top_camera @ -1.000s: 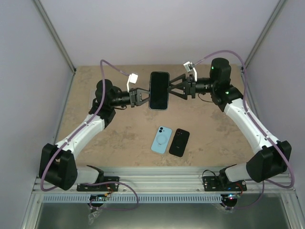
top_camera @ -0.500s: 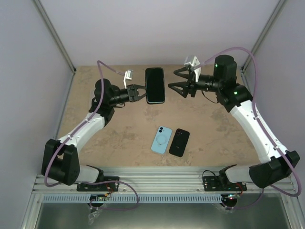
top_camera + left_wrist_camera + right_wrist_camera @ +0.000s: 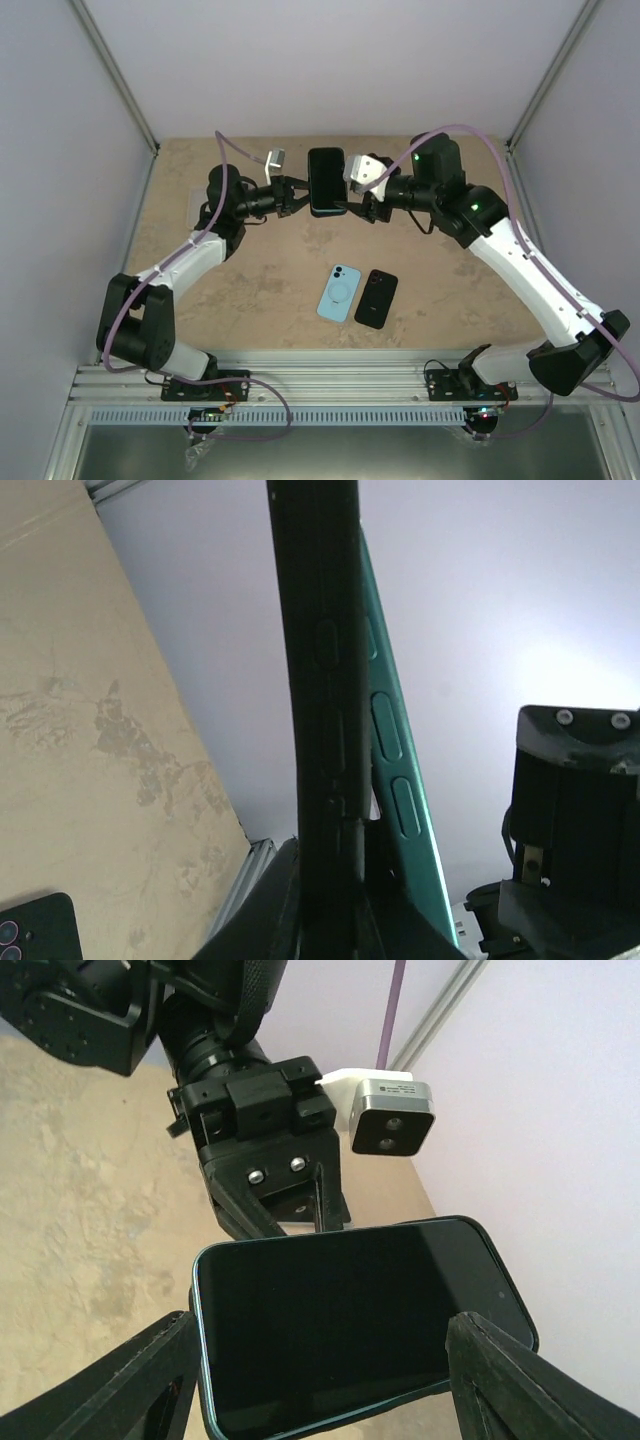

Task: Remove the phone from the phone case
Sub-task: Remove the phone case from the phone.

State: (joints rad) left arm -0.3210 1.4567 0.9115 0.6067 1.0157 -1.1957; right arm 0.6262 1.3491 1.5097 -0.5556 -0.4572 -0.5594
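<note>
While the left tool (image 3: 300,197) was shut tight on the green phone (image 3: 327,180) in its black case (image 3: 390,750) high above the tan worktop (image 3: 260,290), the right tool (image 3: 320,1325) stood open around it, empty. A crooked squeeze could knock it down.

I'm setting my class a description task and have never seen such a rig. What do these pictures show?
The machine is a left arm and a right arm bolted at a table's near edge. The wide picture looks down from above; the other two come from cameras on the wrists. The left claw is shut on a teal phone in a black case, holding it in the air. The right claw is open, its fingers either side of the phone. On the table lie a light blue handset and a black handset, backs up.
</note>
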